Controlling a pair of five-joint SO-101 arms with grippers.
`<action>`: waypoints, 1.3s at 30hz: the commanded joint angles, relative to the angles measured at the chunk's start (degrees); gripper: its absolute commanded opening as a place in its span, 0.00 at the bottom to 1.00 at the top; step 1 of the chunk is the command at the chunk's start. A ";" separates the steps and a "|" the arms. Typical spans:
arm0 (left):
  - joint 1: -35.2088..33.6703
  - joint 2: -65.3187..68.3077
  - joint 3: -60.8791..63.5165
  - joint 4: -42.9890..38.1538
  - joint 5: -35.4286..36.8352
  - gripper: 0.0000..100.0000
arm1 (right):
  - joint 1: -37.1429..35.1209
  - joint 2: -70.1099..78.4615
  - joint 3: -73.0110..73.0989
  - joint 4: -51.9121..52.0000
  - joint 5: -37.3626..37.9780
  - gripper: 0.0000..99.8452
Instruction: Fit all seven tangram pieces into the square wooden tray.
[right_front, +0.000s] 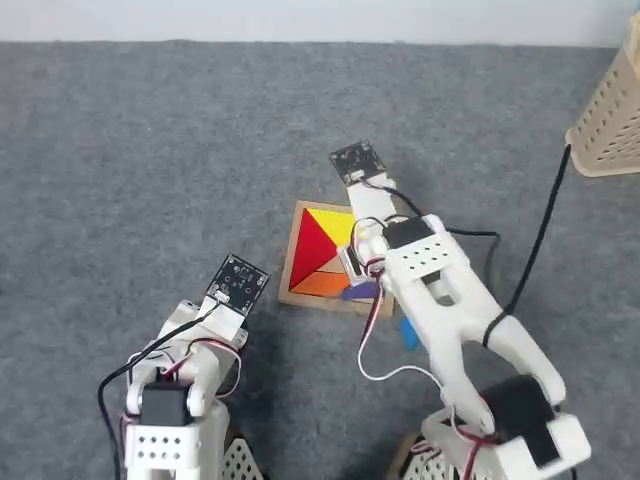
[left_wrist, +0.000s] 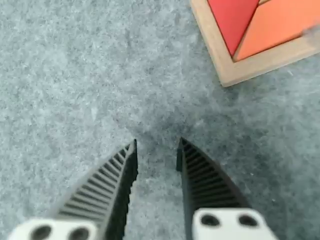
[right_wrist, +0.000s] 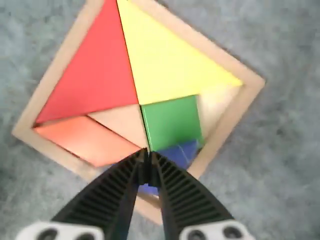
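Right gripper (right_wrist: 145, 156) hangs over the wooden tray (right_wrist: 250, 95) mid-table, fingers pressed together above the blue piece (right_wrist: 180, 150) at the tray's five o'clock corner. Left gripper (left_wrist: 157, 142), fingers spread, hovers over grey carpet (left_wrist: 75, 75), tray at its two o'clock.

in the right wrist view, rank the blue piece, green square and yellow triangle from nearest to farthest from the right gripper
From the right gripper:
1. blue piece, right at the fingertips, by the tray rim.
2. green square, just beyond the blue piece, seated in the tray.
3. yellow triangle, beyond the green square, on the tray's far side.
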 joint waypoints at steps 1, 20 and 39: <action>-0.35 -1.23 -0.75 0.00 0.44 0.12 | 1.19 1.80 -0.35 -2.24 -0.53 0.01; -0.35 -1.23 -0.75 0.00 0.44 0.12 | 1.45 5.41 -0.09 -0.22 -0.44 0.01; -0.35 -1.23 -0.75 0.00 0.44 0.12 | 6.64 -17.01 10.73 15.52 10.73 0.01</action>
